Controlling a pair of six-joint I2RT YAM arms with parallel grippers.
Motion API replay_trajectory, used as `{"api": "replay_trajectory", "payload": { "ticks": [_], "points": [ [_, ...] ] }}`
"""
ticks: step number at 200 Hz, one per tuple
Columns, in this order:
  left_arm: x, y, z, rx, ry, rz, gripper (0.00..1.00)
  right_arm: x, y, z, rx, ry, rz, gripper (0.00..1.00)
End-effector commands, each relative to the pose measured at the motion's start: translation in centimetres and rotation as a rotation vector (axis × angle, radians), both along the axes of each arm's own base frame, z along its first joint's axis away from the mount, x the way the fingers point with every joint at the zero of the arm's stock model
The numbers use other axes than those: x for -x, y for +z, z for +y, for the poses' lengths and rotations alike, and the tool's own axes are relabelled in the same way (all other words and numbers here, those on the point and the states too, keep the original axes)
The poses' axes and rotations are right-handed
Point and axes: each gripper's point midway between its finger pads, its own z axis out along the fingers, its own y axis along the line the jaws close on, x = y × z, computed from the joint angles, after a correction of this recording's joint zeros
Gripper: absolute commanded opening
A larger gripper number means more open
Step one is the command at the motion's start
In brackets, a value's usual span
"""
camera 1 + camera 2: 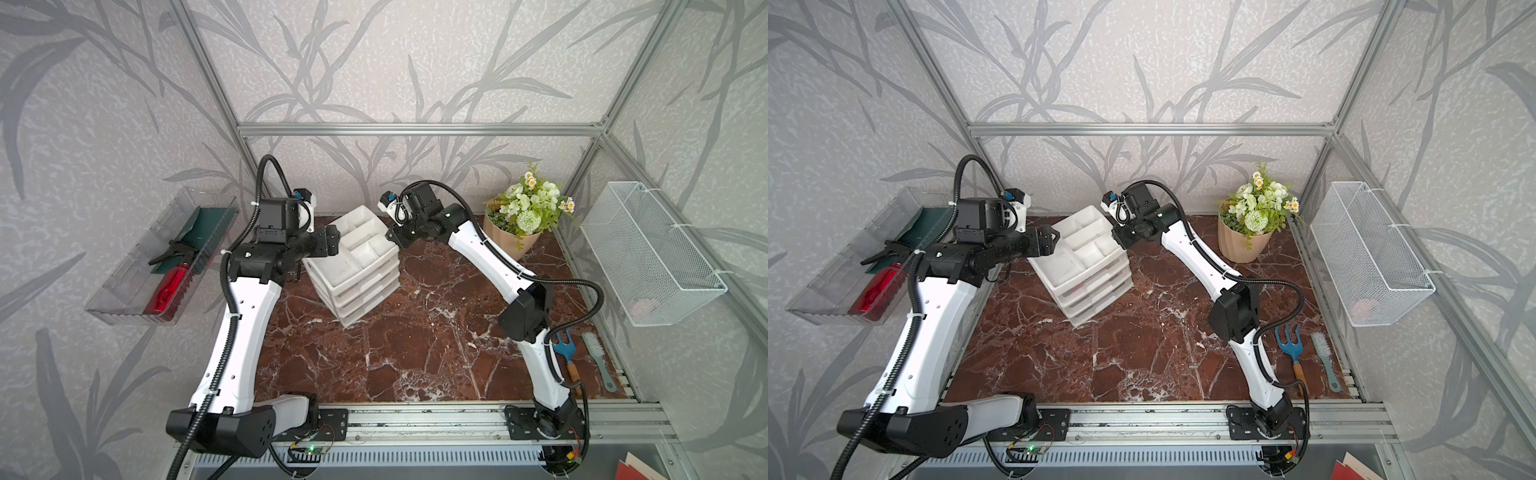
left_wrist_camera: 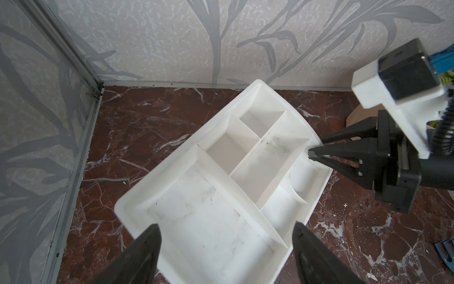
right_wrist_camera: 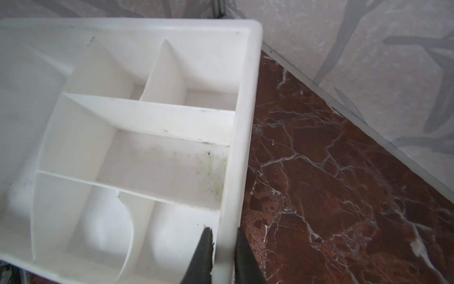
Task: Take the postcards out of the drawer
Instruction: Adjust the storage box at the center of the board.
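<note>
Right end effector (image 3: 223,231) tight on rim of drawer unit (image 1: 361,291), left end effector (image 2: 226,226) wide, empty (flowerpot (image 1: 500,235), rake (image 1: 564,349) well aside)

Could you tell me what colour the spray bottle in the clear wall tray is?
The spray bottle is red with a black trigger, clearest in a top view.

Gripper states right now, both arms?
Left gripper: open, holding nothing, by the drawer unit.
Right gripper: shut on the drawer unit's top rim.
</note>
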Motion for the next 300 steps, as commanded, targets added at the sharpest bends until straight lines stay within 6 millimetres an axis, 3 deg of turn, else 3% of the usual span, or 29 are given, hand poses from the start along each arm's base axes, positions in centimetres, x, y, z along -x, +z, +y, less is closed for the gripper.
{"api": "replay_trajectory", "payload": {
  "ticks": [1,21,42,101,131,197,254,300],
  "points": [
    [0.8,-0.4,0.6,-0.061,-0.006,0.028,0.8,3.1,2.4,2.2,-0.128,0.25,0.0,0.17],
    [0.8,-0.9,0.9,-0.08,0.007,0.038,0.8,4.1,3.1,2.7,-0.201,0.354,0.017,0.17],
    [0.9,-1.7,1.3,-0.095,0.024,0.068,0.76,3.8,3.5,3.1,-0.246,0.377,0.031,0.17],
    [1.7,-4.7,2.3,-0.122,0.061,0.164,0.52,2.6,3.0,3.1,-0.249,0.351,0.059,0.17],
    [1.7,-6.2,3.1,-0.139,0.095,0.198,0.52,2.5,3.0,3.2,-0.254,0.349,0.054,0.19],
    [0.3,-7.2,3.8,-0.124,0.118,0.19,0.51,2.7,3.1,3.6,-0.282,0.371,0.072,0.22],
    [-0.3,-7.5,3.9,-0.106,0.114,0.194,0.34,2.4,4.0,3.7,-0.311,0.319,0.106,0.28],
    [-0.1,-7.7,3.9,-0.077,0.139,0.177,0.26,2.0,5.8,2.2,-0.307,0.191,0.146,0.33]
  ]
}}
